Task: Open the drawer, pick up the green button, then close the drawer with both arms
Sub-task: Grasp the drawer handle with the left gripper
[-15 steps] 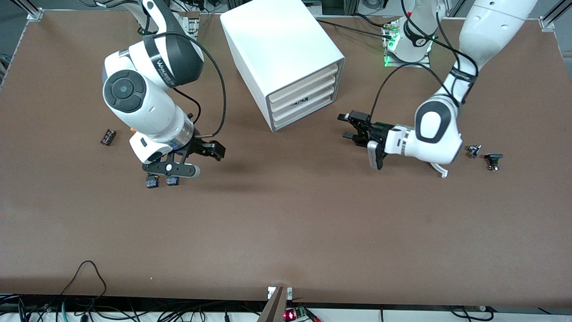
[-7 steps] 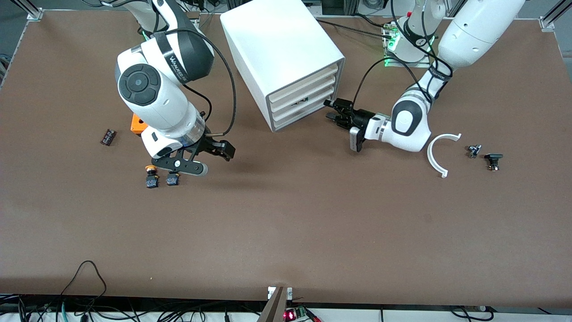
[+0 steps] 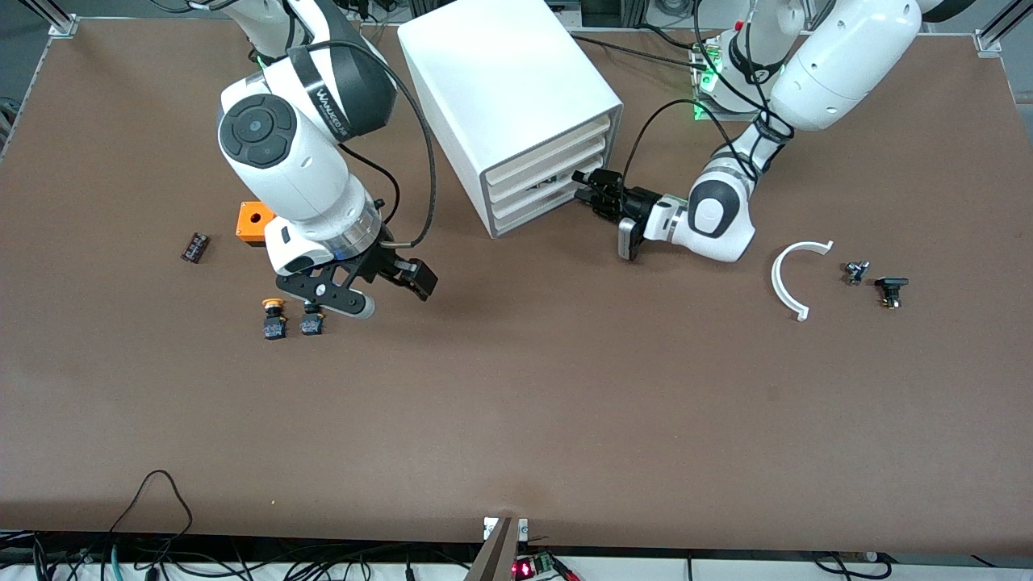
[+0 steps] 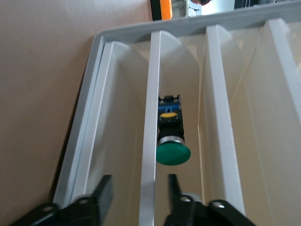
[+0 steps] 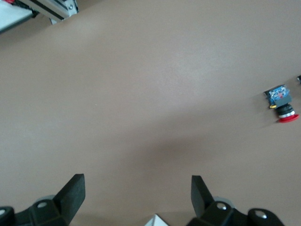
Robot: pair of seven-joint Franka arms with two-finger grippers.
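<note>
The white cabinet (image 3: 500, 73) stands at the table's back middle, with its stacked cream drawer fronts shut. My left gripper (image 3: 583, 187) is open, right at those fronts. In the left wrist view its fingers (image 4: 104, 193) straddle the front edge of one drawer (image 4: 149, 117), and the gripper (image 4: 138, 193) holds nothing. The green-capped button (image 4: 172, 151) lies inside that drawer and shows through the gap above its front. My right gripper (image 3: 413, 278) is open and empty over bare table beside the cabinet, toward the right arm's end. In its own view (image 5: 137, 193) brown table and a small white corner lie between the fingers.
A yellow-capped button (image 3: 273, 319) and a red-capped one (image 3: 311, 323) (image 5: 281, 106) lie under the right arm. An orange box (image 3: 252, 222) and a small black part (image 3: 194, 247) lie nearby. A white curved piece (image 3: 787, 278) and two small parts (image 3: 891, 289) lie toward the left arm's end.
My left gripper has moved across the table up to the drawer fronts. My right arm has shifted toward the cabinet, uncovering the orange box and the yellow-capped button.
</note>
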